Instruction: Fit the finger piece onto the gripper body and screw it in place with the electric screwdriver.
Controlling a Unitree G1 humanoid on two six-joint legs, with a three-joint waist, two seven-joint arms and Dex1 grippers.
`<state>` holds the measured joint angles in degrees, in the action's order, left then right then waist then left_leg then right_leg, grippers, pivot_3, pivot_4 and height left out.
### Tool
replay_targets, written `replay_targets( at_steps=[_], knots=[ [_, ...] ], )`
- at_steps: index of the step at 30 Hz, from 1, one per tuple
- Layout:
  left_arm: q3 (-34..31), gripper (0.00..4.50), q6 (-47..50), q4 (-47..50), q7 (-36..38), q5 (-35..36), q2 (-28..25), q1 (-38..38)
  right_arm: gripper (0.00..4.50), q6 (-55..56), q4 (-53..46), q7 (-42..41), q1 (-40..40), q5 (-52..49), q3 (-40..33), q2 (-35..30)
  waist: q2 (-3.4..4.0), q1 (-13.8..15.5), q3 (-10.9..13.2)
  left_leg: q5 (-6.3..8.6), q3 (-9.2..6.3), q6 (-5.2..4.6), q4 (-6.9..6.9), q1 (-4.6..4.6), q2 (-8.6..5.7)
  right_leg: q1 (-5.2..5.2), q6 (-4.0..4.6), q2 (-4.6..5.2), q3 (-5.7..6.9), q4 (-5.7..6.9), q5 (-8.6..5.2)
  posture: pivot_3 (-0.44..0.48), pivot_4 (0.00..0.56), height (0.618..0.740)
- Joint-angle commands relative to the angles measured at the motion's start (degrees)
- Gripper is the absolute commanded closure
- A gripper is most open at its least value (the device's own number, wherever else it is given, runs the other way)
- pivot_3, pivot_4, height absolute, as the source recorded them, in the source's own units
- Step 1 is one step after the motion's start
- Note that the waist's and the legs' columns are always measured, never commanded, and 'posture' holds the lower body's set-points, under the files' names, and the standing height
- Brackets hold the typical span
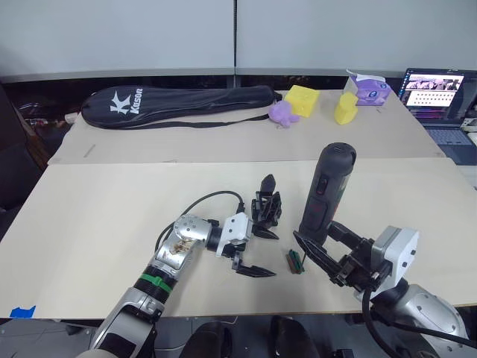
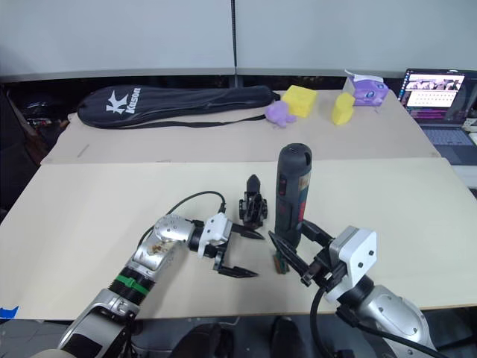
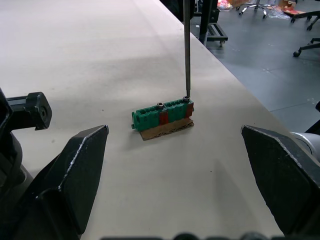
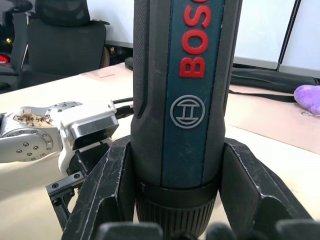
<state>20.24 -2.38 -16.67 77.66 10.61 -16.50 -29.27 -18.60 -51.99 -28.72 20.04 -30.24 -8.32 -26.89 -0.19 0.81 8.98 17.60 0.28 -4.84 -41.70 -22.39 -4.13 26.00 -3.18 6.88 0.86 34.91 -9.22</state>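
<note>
Screwdriver upright in the right claw, bit tip resting on the green terminal piece.

Electric screwdriver (image 1: 326,194) stands near-vertical, clamped between the fingers of the right gripper (image 1: 328,253), its thin bit (image 3: 186,50) meeting a screw head on the small green-and-brown block (image 3: 164,116). From the left: the left gripper (image 1: 252,250) hangs with fingers spread wide and nothing between them, just beside the gripper body (image 1: 266,210), whose one pointed finger stands up; I cannot pick out the loose finger piece. To do this step well, I judge the bit should be kept plumb with light downward pressure, the left arm steadying nearby. The table (image 1: 104,216) is bare to the left, but its near edge lies a little in front of the block, and the racket bag (image 1: 179,104) sits well apart.
</note>
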Motion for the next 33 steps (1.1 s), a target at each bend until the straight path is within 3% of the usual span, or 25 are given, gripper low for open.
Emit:
replay_targets(
  at_steps=[1, 33],
  knots=[
    [-0.2, 0.0, 0.0, 1.6, 0.0, 1.0, 0.3, -0.6, 2.58, 3.4, -2.0, -0.3, -0.3, 0.0, -1.6, 0.3, 0.0, 0.0, 0.0, 0.0, 0.0, 0.0, 0.0, 0.0, 0.0, 0.0, 0.0, 0.0, 0.0, 0.0, 0.0, 0.0, 0.15, 0.723],
    [-0.8, 0.0, -1.3, -0.2, 0.3, 0.9, 0.1, -1.1, 2.58, 2.5, -1.1, -0.4, -1.3, -0.1, -1.4, -0.1, 0.0, 0.0, 0.0, 0.0, 0.0, 0.01, 0.0, 0.0, 0.0, 0.0, 0.0, 0.0, 0.0, 0.0, 0.0, 0.0, 0.15, 0.723]
  ],
)
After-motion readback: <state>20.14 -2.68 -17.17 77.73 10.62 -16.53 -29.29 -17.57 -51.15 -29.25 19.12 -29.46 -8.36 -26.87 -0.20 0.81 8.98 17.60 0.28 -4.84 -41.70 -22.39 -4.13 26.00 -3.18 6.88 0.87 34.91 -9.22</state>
